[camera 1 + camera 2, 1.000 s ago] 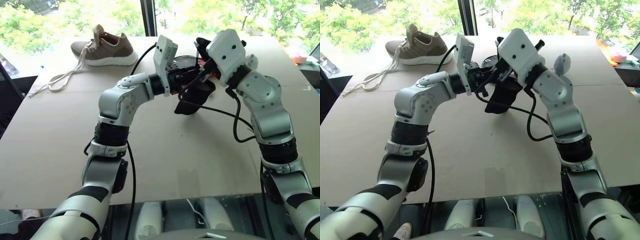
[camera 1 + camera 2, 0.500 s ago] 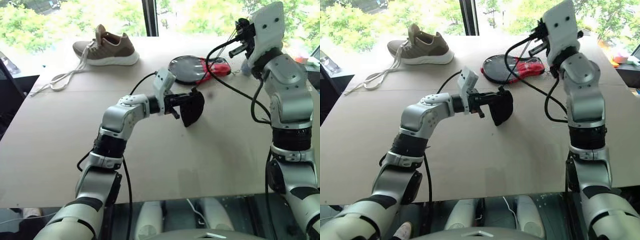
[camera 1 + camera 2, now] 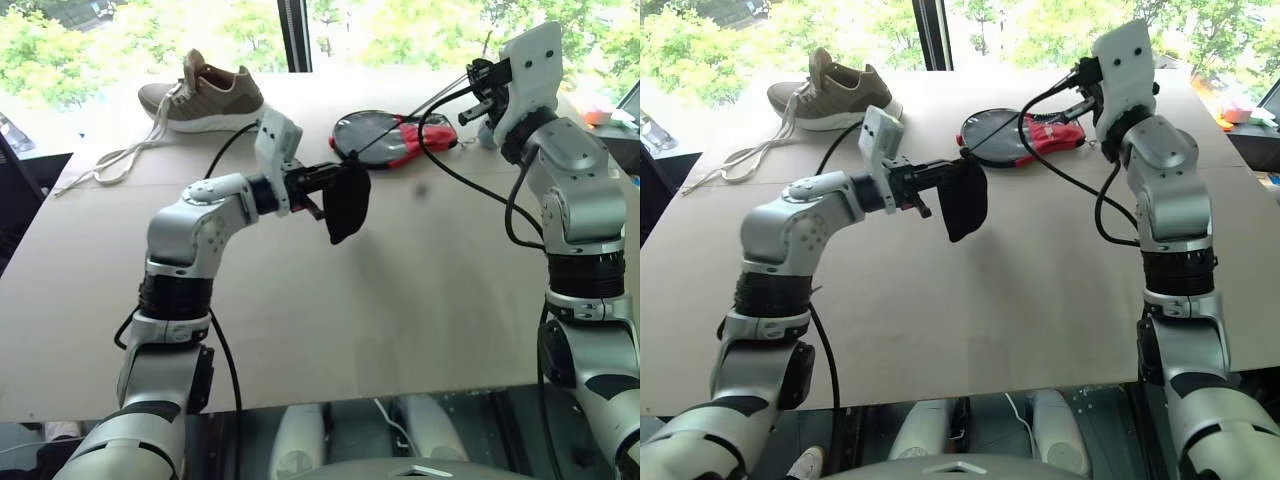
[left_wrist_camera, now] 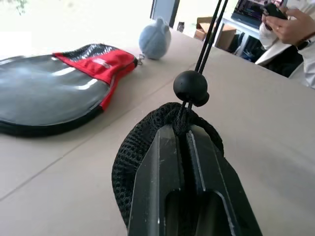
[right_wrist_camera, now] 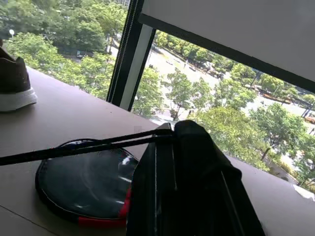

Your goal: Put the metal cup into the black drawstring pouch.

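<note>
The black drawstring pouch [image 3: 347, 203] hangs above the tabletop, its bunched mouth pinched by my shut left gripper [image 3: 335, 180], which reaches in from the left. In the left wrist view the mesh pouch [image 4: 133, 157] sits just past my gripper [image 4: 179, 132], with a round black cord stopper [image 4: 191, 87] at its mouth. A thin dark cord [image 3: 410, 120] runs taut from the pouch up and right to my right gripper [image 3: 478, 85], which is shut on the cord [image 5: 74, 150]. The metal cup is hidden.
A black-and-red paddle case [image 3: 385, 140] lies on the table behind the pouch. A tan shoe [image 3: 205, 95] with loose laces sits at the back left. A grey ball [image 4: 154, 38] rests beyond the case. A person's hands [image 4: 290, 24] hold a phone past the table.
My grippers have parted: the right one swung to the right, drawing the cord taut. The left one carried the pouch to the left and slightly down.
</note>
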`<state>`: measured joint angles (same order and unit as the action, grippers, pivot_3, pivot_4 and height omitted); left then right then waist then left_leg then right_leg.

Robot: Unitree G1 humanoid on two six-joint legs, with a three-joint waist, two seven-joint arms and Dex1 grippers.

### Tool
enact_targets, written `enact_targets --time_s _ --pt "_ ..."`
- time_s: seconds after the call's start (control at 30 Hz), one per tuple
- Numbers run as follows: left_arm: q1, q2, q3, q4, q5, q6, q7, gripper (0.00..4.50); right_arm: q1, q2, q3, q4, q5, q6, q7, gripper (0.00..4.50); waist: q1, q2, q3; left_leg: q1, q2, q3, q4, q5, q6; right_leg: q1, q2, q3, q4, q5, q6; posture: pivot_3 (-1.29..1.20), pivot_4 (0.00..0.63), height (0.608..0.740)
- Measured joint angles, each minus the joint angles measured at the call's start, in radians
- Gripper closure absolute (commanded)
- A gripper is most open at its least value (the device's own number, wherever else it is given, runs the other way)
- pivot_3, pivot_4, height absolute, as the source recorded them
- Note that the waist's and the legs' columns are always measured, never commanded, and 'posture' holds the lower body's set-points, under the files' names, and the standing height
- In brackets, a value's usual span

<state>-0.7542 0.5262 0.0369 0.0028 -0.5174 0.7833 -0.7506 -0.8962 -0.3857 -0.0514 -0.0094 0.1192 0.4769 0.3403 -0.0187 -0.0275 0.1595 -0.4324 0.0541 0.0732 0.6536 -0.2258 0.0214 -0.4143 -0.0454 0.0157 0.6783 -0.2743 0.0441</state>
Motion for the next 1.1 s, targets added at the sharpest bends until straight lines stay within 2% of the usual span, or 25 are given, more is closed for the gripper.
enact_targets --time_s 0.17,0.23,0.3,0.4,0.47,0.5,0.53,0.57,0.63,0.7,0.8,0.87,0.9,1.03,1.1 --pt "0.001 0.137 0.051 -0.040 -0.027 0.056 -0.014 4.45 -0.036 0.034 0.034 -0.089 0.072 0.039 0.037 4.50 0.002 0.000 0.000 0.000 0.000 0.000 0.000 0.000 0.000 0.000 0.000 -0.001 0.000 0.000 0.000 0.00 0.150 0.740" --pt "0.002 0.192 0.045 -0.043 -0.020 0.071 -0.031 4.45 -0.011 0.038 0.056 -0.097 0.077 0.046 0.050 4.50 0.006 0.000 0.000 0.000 0.000 -0.001 0.000 0.000 0.000 0.001 0.000 -0.001 0.000 0.000 0.000 0.00 0.150 0.740" --pt "0.024 0.230 0.000 -0.051 0.029 0.058 -0.038 4.45 0.081 0.064 0.079 -0.084 0.076 0.044 0.053 4.50 0.011 -0.001 -0.001 0.000 -0.001 -0.001 0.000 0.000 0.000 0.002 -0.001 -0.002 -0.001 0.000 0.000 0.00 0.150 0.740" --pt "0.069 0.183 -0.038 -0.049 0.063 0.053 -0.013 4.45 0.193 0.085 0.131 -0.026 0.042 0.038 0.044 4.50 0.014 -0.001 -0.001 0.000 -0.001 0.000 0.002 0.000 0.000 0.002 -0.001 -0.002 0.000 0.000 0.000 0.00 0.150 0.740" --pt "0.090 0.078 -0.013 -0.046 0.021 0.078 0.025 4.45 0.275 0.111 0.172 0.010 0.011 0.020 0.036 4.50 0.014 -0.001 -0.001 -0.002 -0.001 -0.001 0.002 0.000 0.000 0.001 -0.001 -0.002 0.000 0.000 0.000 0.00 0.150 0.740" --pt "0.091 0.038 0.003 -0.045 -0.009 0.097 0.040 3.82 0.299 0.120 0.193 0.025 0.000 0.016 0.033 4.50 0.011 -0.001 0.000 -0.002 -0.001 -0.001 0.003 0.000 0.000 0.000 -0.001 -0.002 0.001 0.000 0.000 0.00 0.150 0.740" --pt "0.091 0.010 0.032 -0.046 -0.055 0.132 0.048 3.68 0.324 0.121 0.204 0.030 -0.007 0.012 0.033 4.50 0.007 -0.001 0.000 -0.002 -0.001 -0.001 0.003 0.000 0.000 0.000 -0.001 -0.002 0.001 0.000 0.000 0.00 0.150 0.740" --pt "0.091 0.002 0.058 -0.047 -0.087 0.157 0.050 3.09 0.338 0.116 0.204 0.030 -0.014 0.008 0.033 4.21 0.003 -0.001 0.000 -0.002 0.000 -0.001 0.003 0.000 0.000 0.000 0.000 -0.001 0.001 0.000 0.000 0.00 0.150 0.740" --pt "0.092 -0.002 0.145 -0.047 -0.167 0.213 0.057 2.30 0.371 0.069 0.194 0.027 -0.029 -0.009 0.042 3.65 -0.005 -0.001 0.000 0.000 0.000 -0.001 0.003 0.000 0.000 0.000 0.000 -0.001 0.001 0.000 0.000 0.00 0.150 0.740" --pt "0.093 0.009 0.217 -0.011 -0.197 0.240 0.074 1.36 0.399 0.034 0.184 0.024 -0.035 -0.010 0.055 2.67 -0.009 -0.001 0.000 0.001 0.000 -0.001 0.002 0.000 0.000 0.001 0.000 -0.001 0.002 0.000 0.000 0.00 0.150 0.740" --pt "0.117 0.051 0.255 0.062 -0.200 0.266 0.075 0.01 0.438 0.015 0.185 0.011 -0.039 -0.014 0.077 1.13 -0.017 -0.001 0.000 0.001 0.000 -0.001 0.002 0.000 0.000 0.001 0.000 -0.001 0.002 0.000 0.000 0.00 0.150 0.740" --pt "0.148 0.085 0.230 0.064 -0.191 0.266 0.055 0.00 0.463 -0.006 0.184 -0.002 -0.042 -0.016 0.086 0.19 -0.017 -0.001 0.000 0.000 0.000 -0.001 0.002 0.000 0.000 0.001 0.000 0.000 0.001 0.000 0.000 0.00 0.150 0.740" --pt "0.152 0.084 0.229 0.063 -0.192 0.263 0.053 0.00 0.480 -0.017 0.177 -0.016 -0.043 -0.016 0.086 0.04 -0.014 -0.001 0.000 0.000 0.000 -0.001 0.002 0.000 0.000 0.001 -0.001 -0.001 0.001 0.000 0.000 0.00 0.150 0.740" --pt "0.175 0.024 0.279 0.021 -0.177 0.141 0.118 0.00 0.575 -0.046 0.120 -0.100 -0.026 -0.074 0.104 0.04 0.006 -0.001 0.000 0.000 0.000 -0.001 0.002 0.000 0.000 0.001 -0.001 -0.001 0.001 0.000 0.000 0.00 0.150 0.740" --pt "0.221 -0.008 0.294 -0.027 -0.153 0.055 0.151 0.00 0.635 -0.072 0.096 -0.142 0.016 -0.115 0.163 0.04 0.008 -0.001 0.000 0.000 0.000 -0.001 0.002 0.000 0.000 0.002 -0.001 -0.001 0.000 0.000 0.000 0.00 0.150 0.740"
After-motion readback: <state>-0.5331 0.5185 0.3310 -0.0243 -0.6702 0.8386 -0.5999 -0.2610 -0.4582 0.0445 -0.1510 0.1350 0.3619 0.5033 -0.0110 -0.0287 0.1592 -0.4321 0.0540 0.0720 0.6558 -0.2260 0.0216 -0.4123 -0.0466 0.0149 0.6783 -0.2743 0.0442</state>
